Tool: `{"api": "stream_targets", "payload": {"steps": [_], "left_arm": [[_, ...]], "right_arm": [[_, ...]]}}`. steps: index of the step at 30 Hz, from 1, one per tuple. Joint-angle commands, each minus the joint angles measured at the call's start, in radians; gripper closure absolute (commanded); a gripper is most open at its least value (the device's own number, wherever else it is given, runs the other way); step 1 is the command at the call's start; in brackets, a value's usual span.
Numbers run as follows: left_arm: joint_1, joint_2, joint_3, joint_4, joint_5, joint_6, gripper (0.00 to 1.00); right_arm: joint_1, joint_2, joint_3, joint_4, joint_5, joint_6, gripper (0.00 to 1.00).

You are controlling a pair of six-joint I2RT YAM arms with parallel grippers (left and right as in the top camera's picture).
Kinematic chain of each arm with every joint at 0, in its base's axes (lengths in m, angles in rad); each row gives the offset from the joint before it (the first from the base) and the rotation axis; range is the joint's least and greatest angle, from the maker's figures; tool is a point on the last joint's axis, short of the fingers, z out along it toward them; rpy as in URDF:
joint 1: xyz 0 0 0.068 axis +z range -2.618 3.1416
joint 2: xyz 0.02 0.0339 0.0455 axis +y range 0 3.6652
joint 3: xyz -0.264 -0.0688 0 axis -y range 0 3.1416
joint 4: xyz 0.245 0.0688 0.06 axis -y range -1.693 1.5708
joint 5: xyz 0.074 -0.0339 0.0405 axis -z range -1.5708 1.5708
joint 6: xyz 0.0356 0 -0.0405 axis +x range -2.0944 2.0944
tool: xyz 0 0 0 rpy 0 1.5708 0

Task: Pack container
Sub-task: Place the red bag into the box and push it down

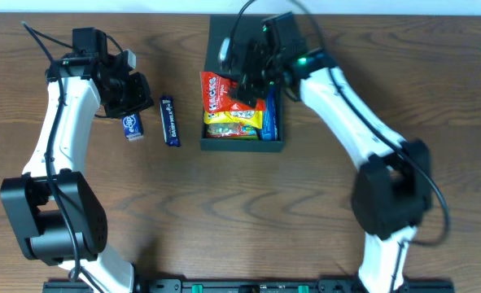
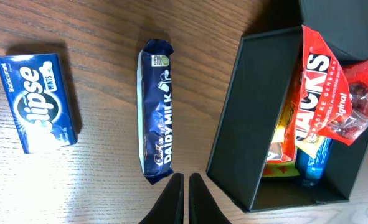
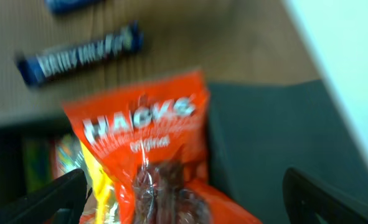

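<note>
over the box: right fingers wide, left pressed together

at the far middle of the table (image 1: pixel 224 220) sits the container (image 1: pixel 214 28), a black square box, open at the top. its near half is filled with snacks. a red hacks bag (image 1: pixel 217 91) lies uppermost, over a yellow packet (image 1: pixel 232 120), and a blue packet (image 1: pixel 271 114) lies along the right wall.

the right gripper (image 1: pixel 247 91) hangs directly over the box. in its wrist view the 2 fingers stand spread wide at either side of the bag (image 3: pixel 143 124), gripping nothing. that view is blurred, so i cannot tell whether they touch the bag.

left of the box, apart from it, a dairy milk bar (image 1: pixel 169 121) lies flat on the wood. an eclipse mints box (image 1: pixel 132 125) lies further left. the left gripper (image 1: pixel 130 96) is above the mints in the overhead view. its wrist view shows the fingers (image 2: pixel 175 193) pressed together, holding nothing, tips just beside one end of the bar (image 2: pixel 157 112) and near the container's wall (image 2: pixel 240 118).
</note>
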Motion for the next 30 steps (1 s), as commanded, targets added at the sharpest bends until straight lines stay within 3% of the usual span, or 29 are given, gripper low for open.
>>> {"api": "stream_targets", "payload": {"steps": [1, 2, 3, 14, 19, 30], "left_arm": [[0.002, -0.017, 0.018, 0.0, -0.006, 0.022, 0.94], [0.002, -0.017, 0.018, 0.0, -0.006, 0.022, 0.94], [0.002, -0.017, 0.018, 0.001, -0.006, 0.022, 0.94], [0.002, -0.017, 0.018, 0.0, -0.006, 0.022, 0.94], [0.002, -0.017, 0.018, 0.0, -0.006, 0.022, 0.94], [0.002, -0.017, 0.018, -0.001, -0.006, 0.022, 0.94]], "right_arm": [[0.006, -0.119, 0.003, -0.004, -0.022, 0.185, 0.12], [0.006, -0.129, 0.003, -0.014, -0.039, 0.187, 0.88], [0.006, -0.127, 0.002, -0.023, -0.042, 0.203, 0.99], [0.016, 0.157, 0.001, 0.016, -0.031, 0.428, 0.98], [0.02, 0.236, 0.001, 0.009, -0.03, 0.449, 0.98], [0.011, 0.101, 0.014, 0.045, -0.007, 0.45, 0.99]]}}
